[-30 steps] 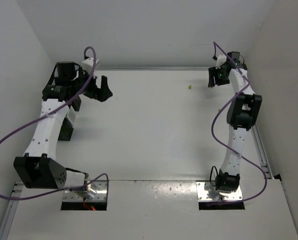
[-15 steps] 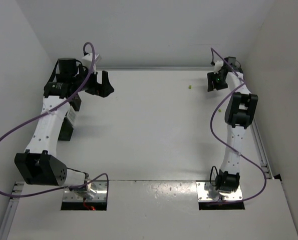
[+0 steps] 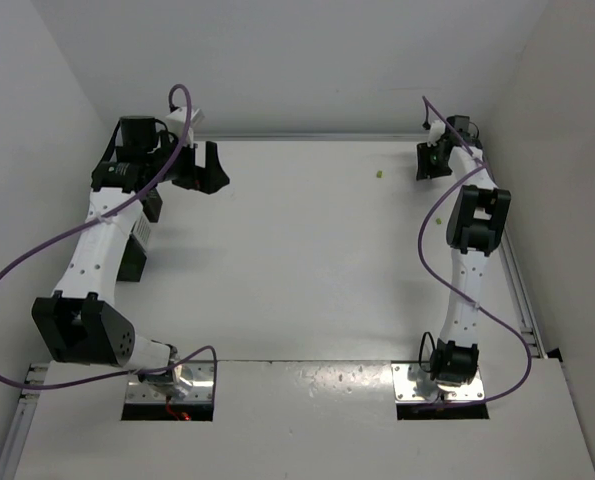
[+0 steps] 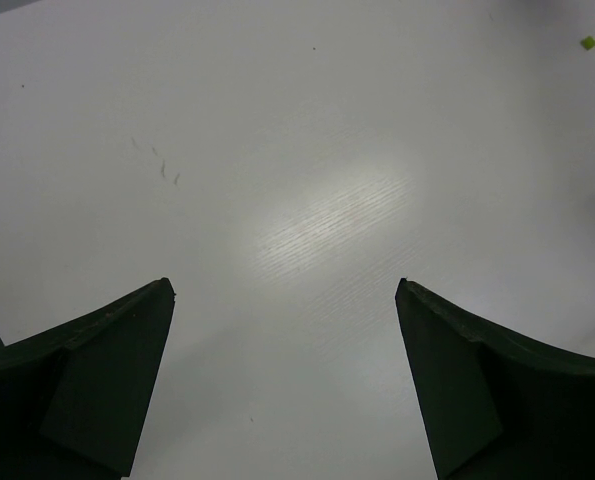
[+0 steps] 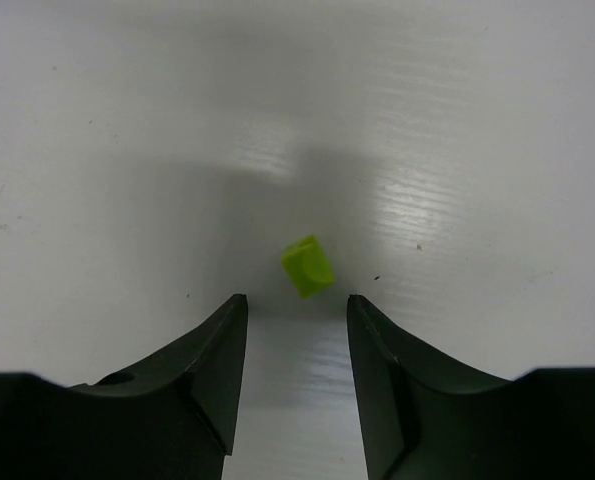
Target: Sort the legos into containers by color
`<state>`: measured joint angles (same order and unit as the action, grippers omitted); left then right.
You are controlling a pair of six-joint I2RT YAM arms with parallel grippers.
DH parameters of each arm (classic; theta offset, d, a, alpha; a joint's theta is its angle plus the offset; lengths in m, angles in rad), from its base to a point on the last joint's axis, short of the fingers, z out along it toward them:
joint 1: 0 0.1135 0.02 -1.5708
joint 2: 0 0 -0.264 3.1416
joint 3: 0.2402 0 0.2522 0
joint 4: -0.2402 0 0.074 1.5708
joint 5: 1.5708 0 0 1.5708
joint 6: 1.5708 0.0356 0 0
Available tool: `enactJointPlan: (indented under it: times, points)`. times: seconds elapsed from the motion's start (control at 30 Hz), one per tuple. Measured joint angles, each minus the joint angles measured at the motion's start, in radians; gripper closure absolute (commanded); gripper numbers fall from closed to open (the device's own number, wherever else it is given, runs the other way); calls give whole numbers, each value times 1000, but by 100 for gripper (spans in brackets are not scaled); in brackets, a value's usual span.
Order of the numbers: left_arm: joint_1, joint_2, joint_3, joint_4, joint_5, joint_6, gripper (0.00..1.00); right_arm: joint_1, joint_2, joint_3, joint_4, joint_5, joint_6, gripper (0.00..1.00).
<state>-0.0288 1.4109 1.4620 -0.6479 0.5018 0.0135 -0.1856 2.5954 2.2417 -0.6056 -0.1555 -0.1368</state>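
Lego: one yellow-green lego (image 5: 308,266) on the counter (image 5: 477,120), just ahead of the right gripper (image 5: 297,298), untouched.
Second lego (image 3: 380,174): one, yellow-green, well to that gripper's left.
Right gripper: jaws apart, nothing held.
Left gripper (image 4: 285,285): jaws wide, empty.
Black container (image 3: 134,262): one, largely hidden by the left arm.

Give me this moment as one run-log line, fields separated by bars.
left fingers: open, above table | right fingers: open, yellow-green lego at tips, ungripped | held: nothing
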Motion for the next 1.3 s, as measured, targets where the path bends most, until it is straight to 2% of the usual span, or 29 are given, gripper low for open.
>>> enactJointPlan:
  times: [0.33,0.57,0.73,0.93,1.0,1.17,1.3]
  points:
    - [-6,21,0,7,0,-3,1,-7,32,42,32,-6,12,61]
    - [-6,31,0,6,-2,-14,1,-7,43,53,47,-29,13,82]
    - [-6,31,0,8,0,-16,1,-9,15,-6,88,-50,-2,90]
    - [27,-58,-135,43,109,-27,1,-7,-257,-416,89,-181,-52,93]
    - [52,-114,-208,50,174,-40,1,11,-439,-600,52,-258,-64,93]
    - [74,-216,-358,91,354,-106,1,137,-808,-758,23,-511,-41,93]
    - [27,-250,-451,137,457,-145,3,299,-1013,-876,149,-753,125,93]
